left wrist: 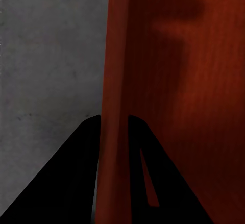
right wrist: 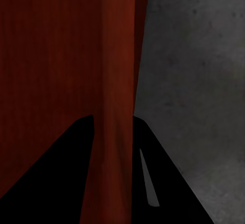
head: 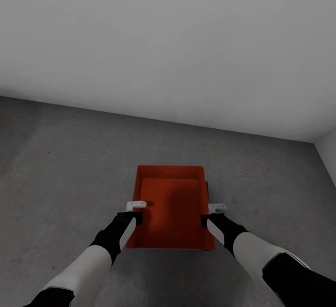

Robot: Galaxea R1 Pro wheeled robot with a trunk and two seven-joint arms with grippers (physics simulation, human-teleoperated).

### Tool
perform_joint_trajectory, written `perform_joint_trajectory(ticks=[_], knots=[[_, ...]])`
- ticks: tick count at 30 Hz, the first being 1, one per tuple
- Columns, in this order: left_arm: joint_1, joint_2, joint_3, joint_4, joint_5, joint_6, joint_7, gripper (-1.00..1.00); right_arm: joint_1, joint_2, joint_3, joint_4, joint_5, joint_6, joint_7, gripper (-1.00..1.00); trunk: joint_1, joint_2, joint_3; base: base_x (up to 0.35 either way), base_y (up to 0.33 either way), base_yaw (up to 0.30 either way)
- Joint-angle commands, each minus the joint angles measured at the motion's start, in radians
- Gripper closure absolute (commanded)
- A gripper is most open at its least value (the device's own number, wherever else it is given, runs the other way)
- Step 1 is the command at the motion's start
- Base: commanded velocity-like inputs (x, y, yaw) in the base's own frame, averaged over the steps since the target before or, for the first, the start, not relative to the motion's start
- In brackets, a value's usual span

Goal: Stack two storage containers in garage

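Orange-red rectangular topless storage bin (head: 171,206) with slightly tapered matte walls sits in the lower centre of the head view, held between the two arms above the rough dark grey concrete floor (head: 70,167). Its opening faces up and nothing lies inside; only a soft shadow falls across the ribbed bottom. Its long axis runs away from the robot toward the plain white wall (head: 168,41) that fills the upper half of that view, with the short far wall nearest the wall and the short near wall toward the robot's trunk. Whether a second bin sits nested under it cannot be told.

The left hand (head: 136,212) grips the bin's left long wall about midway along; in the left wrist view its two black fingers (left wrist: 76,173) stand on either side of the red wall, one outside over the grey floor and one inside the bin, pinching the rim (left wrist: 113,132). The right hand (head: 209,214) does the same on the right long wall, its black fingers (right wrist: 163,178) straddling the red rim (right wrist: 115,132).
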State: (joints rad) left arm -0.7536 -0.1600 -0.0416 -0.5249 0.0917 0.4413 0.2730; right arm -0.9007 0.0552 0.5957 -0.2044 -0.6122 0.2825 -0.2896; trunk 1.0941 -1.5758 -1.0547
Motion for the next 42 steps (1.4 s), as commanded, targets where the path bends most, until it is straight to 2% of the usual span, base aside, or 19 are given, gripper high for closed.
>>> perform_joint_trajectory(ticks=[1, 13, 14, 42], knots=[[0.000, 0.002, 0.006, -0.001, -0.011, 0.011, 0.012, 1.00, -0.001, -0.057, -0.043, -0.004, 0.033, 0.006, -0.037, 1.00, 0.000, 0.000, -0.001, 0.000, 0.000, 0.000], [0.000, 0.002, 0.007, 0.000, -0.009, 0.012, 0.012, 1.00, -0.001, -0.066, -0.043, -0.004, 0.032, 0.006, -0.033, 1.00, 0.000, 0.000, -0.001, 0.000, 0.000, 0.000], [0.000, 0.002, 0.007, 0.000, -0.009, 0.011, 0.012, -1.00, -0.001, -0.066, -0.043, -0.004, 0.032, 0.006, -0.035, -1.00, 0.000, 0.000, -0.001, 0.000, 0.000, 0.000], [0.000, 0.002, 0.006, 0.000, -0.009, 0.011, 0.012, -1.00, -0.001, -0.066, -0.043, -0.004, 0.032, 0.006, -0.039, -1.00, 0.000, 0.000, -0.001, 0.000, 0.000, 0.000]])
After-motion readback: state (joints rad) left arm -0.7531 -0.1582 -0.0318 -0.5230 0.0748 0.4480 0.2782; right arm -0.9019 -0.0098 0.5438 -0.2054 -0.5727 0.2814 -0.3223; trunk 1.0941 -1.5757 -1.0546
